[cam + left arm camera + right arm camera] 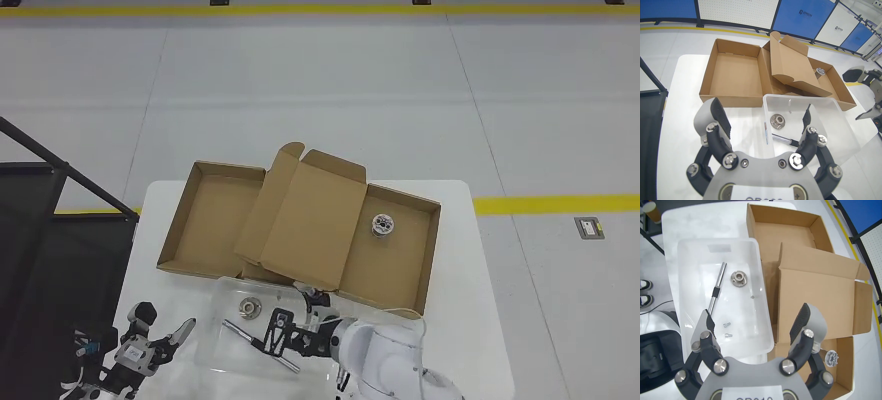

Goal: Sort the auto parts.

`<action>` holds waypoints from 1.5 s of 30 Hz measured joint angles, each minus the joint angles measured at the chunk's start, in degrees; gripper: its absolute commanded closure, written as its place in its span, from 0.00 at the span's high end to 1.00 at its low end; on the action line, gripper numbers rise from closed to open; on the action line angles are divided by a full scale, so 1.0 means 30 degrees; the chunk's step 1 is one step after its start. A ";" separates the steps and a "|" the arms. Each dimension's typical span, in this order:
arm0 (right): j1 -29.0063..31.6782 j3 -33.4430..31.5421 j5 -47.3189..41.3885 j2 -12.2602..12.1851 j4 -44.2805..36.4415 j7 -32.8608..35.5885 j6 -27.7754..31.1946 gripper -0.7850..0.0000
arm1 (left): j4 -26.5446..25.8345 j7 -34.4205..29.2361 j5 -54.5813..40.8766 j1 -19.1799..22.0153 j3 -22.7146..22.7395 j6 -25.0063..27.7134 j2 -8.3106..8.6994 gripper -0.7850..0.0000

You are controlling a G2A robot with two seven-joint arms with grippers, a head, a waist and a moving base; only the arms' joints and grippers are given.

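The right gripper, spread and empty like the left gripper, hangs nearer the rod in the clear bin, with the rod's long axis pointing away from it.

Left gripper: jaws spread, beside clear bin.
Bin holds: flanged hub; chrome rod; small speck, possibly a screw.
Cardboard box, behind the bin: toothed disc in flap-covered compartment.

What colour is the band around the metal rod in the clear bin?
The band is black; clearest in the right wrist view.
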State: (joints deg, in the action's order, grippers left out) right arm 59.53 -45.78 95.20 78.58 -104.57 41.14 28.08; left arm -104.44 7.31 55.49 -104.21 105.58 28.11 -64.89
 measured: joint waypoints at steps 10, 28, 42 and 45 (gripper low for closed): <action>0.0072 0.1862 0.1229 0.0415 0.1325 0.1500 -0.0108 0.40 | 0.0000 0.0000 0.0000 0.0000 0.0000 0.0000 0.0000 1.00; -0.3314 0.3367 -0.3158 0.2008 0.8081 0.4253 0.1010 0.35 | 0.0000 0.0000 0.0000 0.0000 0.0000 0.0000 0.0000 1.00; -0.4516 0.3883 -0.3680 0.2717 1.0420 0.4364 0.0845 0.31 | 0.0000 0.0000 0.0000 0.0000 0.0000 0.0000 0.0000 1.00; -0.4644 0.3951 -0.3670 0.2820 1.0683 0.4367 0.0838 0.30 | 0.0000 0.0000 0.0000 0.0000 0.0000 0.0000 0.0000 1.00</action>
State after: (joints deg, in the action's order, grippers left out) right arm 45.60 -33.93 84.19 87.04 -72.52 54.25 30.60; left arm -104.44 7.31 55.49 -104.21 105.58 28.11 -64.89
